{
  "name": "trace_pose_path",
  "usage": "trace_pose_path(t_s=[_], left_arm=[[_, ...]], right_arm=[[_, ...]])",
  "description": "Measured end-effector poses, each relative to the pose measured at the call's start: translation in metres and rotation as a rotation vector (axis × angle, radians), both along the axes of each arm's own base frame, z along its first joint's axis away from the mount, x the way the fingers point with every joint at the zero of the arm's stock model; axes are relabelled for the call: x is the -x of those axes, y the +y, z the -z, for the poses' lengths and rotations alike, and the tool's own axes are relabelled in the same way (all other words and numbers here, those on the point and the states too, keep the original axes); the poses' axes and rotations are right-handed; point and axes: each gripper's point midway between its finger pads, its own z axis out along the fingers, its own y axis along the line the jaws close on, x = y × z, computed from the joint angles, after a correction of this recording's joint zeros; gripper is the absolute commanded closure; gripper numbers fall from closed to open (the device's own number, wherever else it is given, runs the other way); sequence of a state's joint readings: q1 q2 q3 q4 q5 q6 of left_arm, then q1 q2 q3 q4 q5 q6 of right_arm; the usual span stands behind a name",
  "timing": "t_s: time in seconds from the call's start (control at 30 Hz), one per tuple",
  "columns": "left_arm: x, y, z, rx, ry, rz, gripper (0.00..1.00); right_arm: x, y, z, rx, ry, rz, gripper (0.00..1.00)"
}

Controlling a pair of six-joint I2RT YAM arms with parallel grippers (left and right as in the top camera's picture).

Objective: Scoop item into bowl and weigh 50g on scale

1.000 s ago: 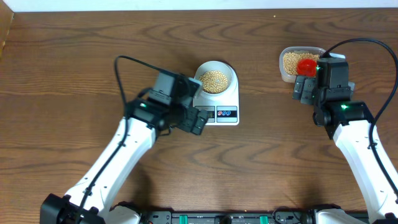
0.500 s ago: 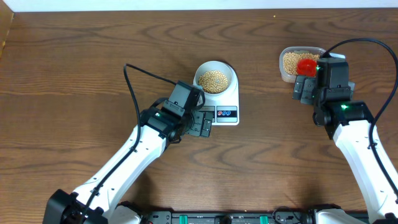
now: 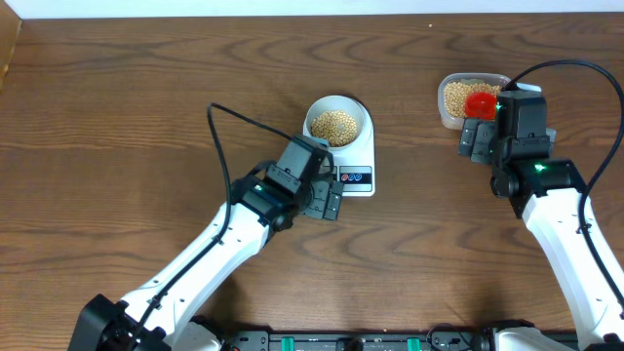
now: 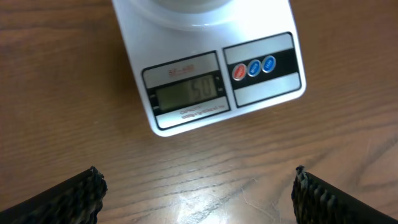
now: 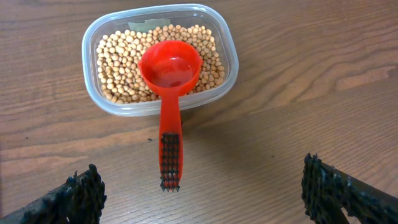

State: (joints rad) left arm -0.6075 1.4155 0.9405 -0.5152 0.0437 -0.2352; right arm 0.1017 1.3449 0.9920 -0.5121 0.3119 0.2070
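You are seeing the left arm (image 3: 195, 258) and the right arm (image 3: 570, 244) wearing white shells over black joints. Each is glowing with a green light (image 3: 537, 168) and trailing a black cable (image 3: 565, 64); ribbed black fingers (image 4: 68, 199) are showing.

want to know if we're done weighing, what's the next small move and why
Probably just edge the left gripper a little further right, staying by the scale, and add nothing more. Its display seems to read 50, beans sit in the bowl on it, and the empty red scoop rests in the tub ahead of the right gripper. Both grippers are open.
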Motion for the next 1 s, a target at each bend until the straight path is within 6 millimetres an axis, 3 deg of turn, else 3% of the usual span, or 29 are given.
trace_pose_path(t_s=[0.77,1.0], left_arm=[[0.002,-0.004,-0.001,-0.014,-0.017,0.014,0.02],[-0.008,-0.009,-0.004,0.012,-0.065,0.009,0.02]], right_arm=[[0.0,0.0,0.0,0.0,0.0,0.0,0.01],[0.0,0.0,0.0,0.0,0.0,0.0,0.01]])
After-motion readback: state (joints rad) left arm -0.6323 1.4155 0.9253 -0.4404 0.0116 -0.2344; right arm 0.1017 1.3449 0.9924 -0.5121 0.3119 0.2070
